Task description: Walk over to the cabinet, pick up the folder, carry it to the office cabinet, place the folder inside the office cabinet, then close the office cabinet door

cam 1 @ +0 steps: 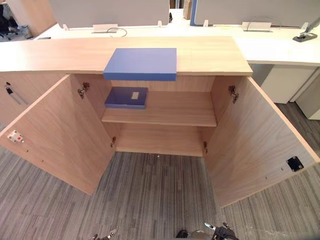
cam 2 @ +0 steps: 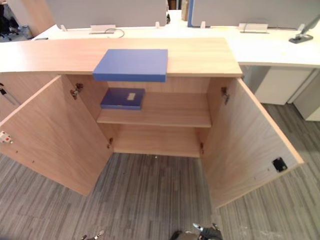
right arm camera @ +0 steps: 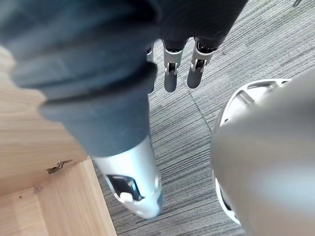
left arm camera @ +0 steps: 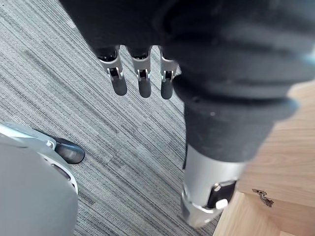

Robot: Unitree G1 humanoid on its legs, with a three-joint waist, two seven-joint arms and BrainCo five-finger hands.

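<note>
Item: low wooden office cabinet (cam 1: 210, 55), light oak finish, both doors swung wide. Left door (cam 1: 60, 135) carries a small white fitting with red spots (cam 1: 15, 136) near its outer edge; right door (cam 1: 255, 145) carries a small black lock plate (cam 1: 295, 163). Metal hinges (cam 1: 83, 90) show at the upper inner corners. Task item: light blue folder (cam 1: 141, 63), lying flat on the cabinet top at its middle, front edge reaching slightly past the top's front lip, cover plain with no visible print. Second item: darker blue folder (cam 1: 126, 97), lying flat at the left end of the upper shelf (cam 1: 170, 112), bearing a pale rectangular label (cam 1: 135, 95); any writing on it is too small to read. Lower compartment bare. Left hand (left arm camera: 144, 86): fingers straight and side by side, pointing down over grey striped carpet (cam 1: 150, 200), holding nothing, well apart from both folders. Right hand (right arm camera: 170, 78): the same, fingers straight over the carpet, empty. Behind the cabinet: white desk (cam 1: 280, 47) with grey partition screens (cam 1: 110, 12).
</note>
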